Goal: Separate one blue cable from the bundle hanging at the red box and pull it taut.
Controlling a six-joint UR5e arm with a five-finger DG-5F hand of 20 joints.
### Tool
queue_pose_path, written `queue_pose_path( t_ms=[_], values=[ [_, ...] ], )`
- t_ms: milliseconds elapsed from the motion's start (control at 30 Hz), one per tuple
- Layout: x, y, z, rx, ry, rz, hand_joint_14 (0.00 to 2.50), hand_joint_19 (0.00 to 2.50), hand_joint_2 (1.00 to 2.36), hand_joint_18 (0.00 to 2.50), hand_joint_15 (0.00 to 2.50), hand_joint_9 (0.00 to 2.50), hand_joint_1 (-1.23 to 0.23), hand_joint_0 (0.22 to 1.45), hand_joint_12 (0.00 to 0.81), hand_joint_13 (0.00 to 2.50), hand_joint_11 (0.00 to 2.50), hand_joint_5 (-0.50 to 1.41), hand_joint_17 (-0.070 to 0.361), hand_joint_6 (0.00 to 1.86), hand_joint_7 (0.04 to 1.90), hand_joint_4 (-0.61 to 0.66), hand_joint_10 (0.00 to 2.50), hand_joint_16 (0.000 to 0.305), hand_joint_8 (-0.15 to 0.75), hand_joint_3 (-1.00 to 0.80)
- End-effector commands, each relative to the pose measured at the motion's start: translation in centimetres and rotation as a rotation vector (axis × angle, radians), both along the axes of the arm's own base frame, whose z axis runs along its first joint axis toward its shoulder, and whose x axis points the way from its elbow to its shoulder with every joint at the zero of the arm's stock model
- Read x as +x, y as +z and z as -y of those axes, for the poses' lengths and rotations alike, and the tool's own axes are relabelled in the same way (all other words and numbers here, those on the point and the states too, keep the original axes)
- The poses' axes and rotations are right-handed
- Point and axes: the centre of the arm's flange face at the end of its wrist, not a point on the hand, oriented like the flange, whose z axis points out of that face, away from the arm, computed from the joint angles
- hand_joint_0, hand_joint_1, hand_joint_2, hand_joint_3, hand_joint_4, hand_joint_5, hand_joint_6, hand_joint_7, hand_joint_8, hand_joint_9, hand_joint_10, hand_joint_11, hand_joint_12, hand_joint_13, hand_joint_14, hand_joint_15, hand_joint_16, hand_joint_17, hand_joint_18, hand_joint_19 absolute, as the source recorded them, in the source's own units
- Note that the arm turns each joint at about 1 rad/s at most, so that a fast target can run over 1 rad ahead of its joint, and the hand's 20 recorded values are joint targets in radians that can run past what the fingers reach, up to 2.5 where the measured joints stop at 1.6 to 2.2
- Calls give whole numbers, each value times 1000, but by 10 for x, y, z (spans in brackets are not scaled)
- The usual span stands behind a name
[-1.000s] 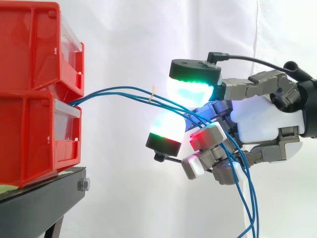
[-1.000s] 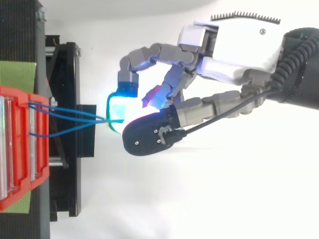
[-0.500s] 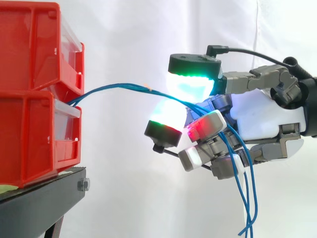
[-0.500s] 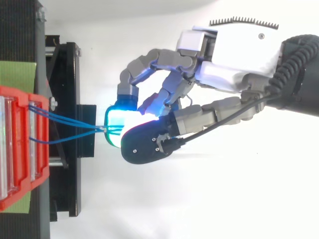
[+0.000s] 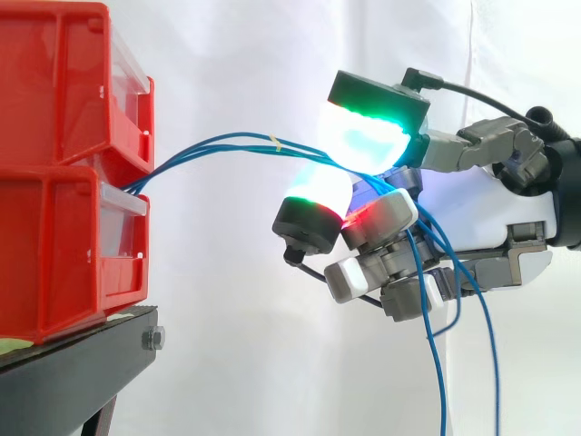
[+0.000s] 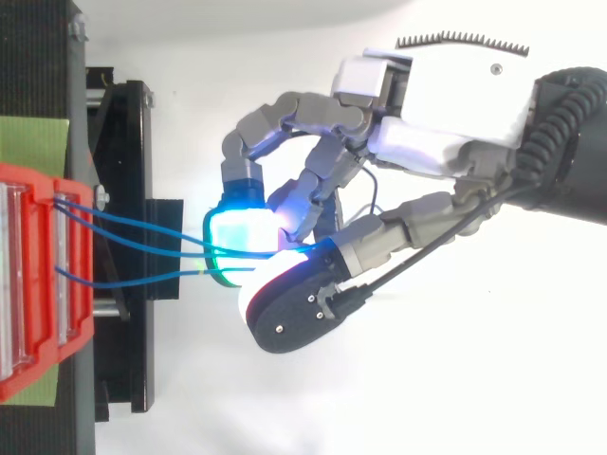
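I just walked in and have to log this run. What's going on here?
The robot's hand is working at the blue cables that come out of the red bins on the black stand. Its glowing pads pinch the cables, which hang down past the palm. Between bins and hand they arch loosely, so none is pulled taut yet.

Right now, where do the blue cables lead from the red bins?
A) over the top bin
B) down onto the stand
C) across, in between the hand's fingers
C: the blue cables arc sideways from the red bins and pass between the curled fingers of the hand.
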Motion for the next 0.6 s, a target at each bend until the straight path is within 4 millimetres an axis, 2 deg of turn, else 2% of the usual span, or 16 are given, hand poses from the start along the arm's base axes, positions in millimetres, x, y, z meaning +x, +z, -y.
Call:
queue_pose_path(
  t_ms=[0,100,233,333,367,433,500,567],
  values=[
    [0,0,-1,0,1,0,27,938,1000,1098,873,1149,-919,676,304,1140,1299,-156,83,926,1254,181,14,37,368,-500],
    [0,0,-1,0,1,0,26,940,1000,1070,872,1151,-850,605,309,1144,1279,-150,87,920,1192,181,15,39,373,-500],
    [0,-1,-1,0,1,-1,25,927,1000,1057,859,1143,-700,534,338,1144,1236,-146,100,893,1202,198,17,44,390,-500],
    [0,-1,-1,0,1,-1,25,951,1000,1030,863,1136,-608,561,344,1137,1227,-148,101,878,1172,188,18,45,376,-500],
    [0,-1,-1,0,1,-1,26,963,1000,1017,868,1130,-602,619,334,1132,1221,-149,97,875,1207,167,18,43,373,-500],
    [0,-1,-1,0,1,-1,25,946,1012,1017,859,1091,-685,653,346,1136,1197,-163,101,898,1212,165,19,45,374,-361],
    [0,-1,-1,0,1,-1,26,935,1023,1017,860,1046,-780,676,346,1122,1174,-185,105,930,1291,75,18,47,369,-183],
    [0,-1,1,0,-1,-1,26,942,1028,1011,852,1042,-812,705,349,1117,1168,-195,106,943,1367,28,18,47,372,-117]
  ],
)
